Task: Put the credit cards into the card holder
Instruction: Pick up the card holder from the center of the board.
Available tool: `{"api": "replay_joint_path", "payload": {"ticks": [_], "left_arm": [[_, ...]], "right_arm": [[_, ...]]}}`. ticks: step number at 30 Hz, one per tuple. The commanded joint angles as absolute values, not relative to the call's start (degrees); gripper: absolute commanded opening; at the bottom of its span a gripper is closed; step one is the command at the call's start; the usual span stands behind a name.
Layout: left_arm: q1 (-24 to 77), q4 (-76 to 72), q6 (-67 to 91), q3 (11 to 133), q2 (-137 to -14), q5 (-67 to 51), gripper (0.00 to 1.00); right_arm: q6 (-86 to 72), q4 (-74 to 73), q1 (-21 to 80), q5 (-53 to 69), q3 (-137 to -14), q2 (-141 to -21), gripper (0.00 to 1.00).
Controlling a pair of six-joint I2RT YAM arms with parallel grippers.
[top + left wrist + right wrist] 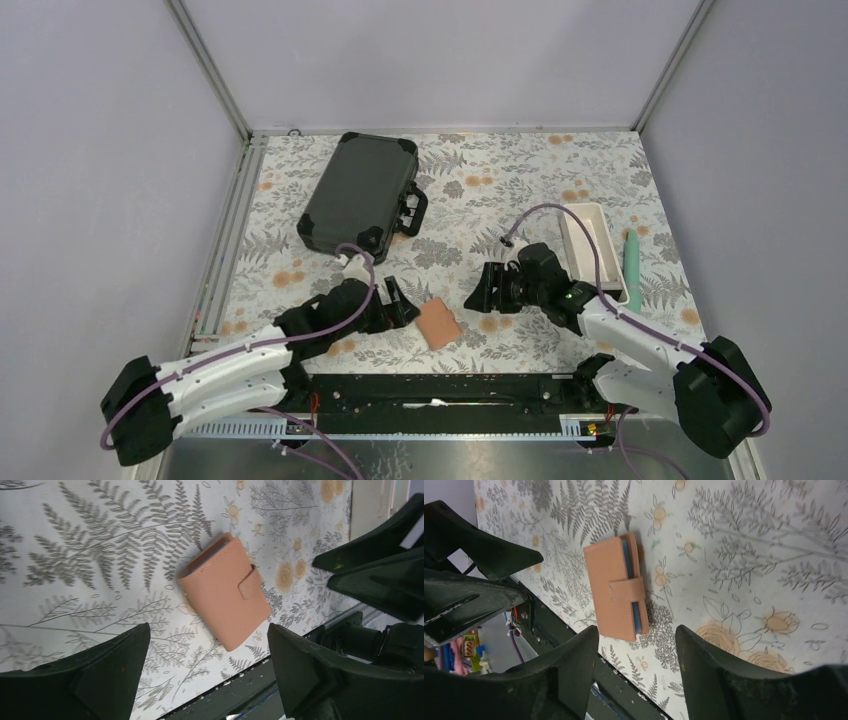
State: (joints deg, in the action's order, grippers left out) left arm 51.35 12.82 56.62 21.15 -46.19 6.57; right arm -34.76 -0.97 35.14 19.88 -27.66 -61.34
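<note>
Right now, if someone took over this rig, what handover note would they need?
Left gripper: open, empty, low over the table, just left of the card holder.
Right gripper: open, empty, just right of the holder.
Card holder: flat on the table near the front edge between the two grippers, folded shut with its strap across.
Credit cards: none can be seen in any view. The black case is shut, and nothing can be made out in the white tray.
Done: no card can be seen in the holder.
Left: open the holder, find the cards, slide them in.
</note>
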Motion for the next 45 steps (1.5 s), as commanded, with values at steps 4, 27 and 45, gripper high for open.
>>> {"api": "replay_joint_path", "payload": {"ticks": [4, 27, 45], "left_arm": [[55.4, -2.2, 60.5, 19.8, -51.6, 10.8, 0.87], [56.5, -7.3, 62.5, 19.2, -65.8, 9.4, 0.52], [57.5, -10.0, 61.6, 19.3, -69.0, 7.7, 0.38]], "right_arm": [[-41.6, 8.6, 38.4, 22.9, -23.1, -64.2, 0.58], [-43.7, 19.0, 42.8, 27.5, -23.0, -79.6, 0.47], [-49.0, 28.0, 44.3, 29.6, -23.7, -84.0, 0.38]]}}
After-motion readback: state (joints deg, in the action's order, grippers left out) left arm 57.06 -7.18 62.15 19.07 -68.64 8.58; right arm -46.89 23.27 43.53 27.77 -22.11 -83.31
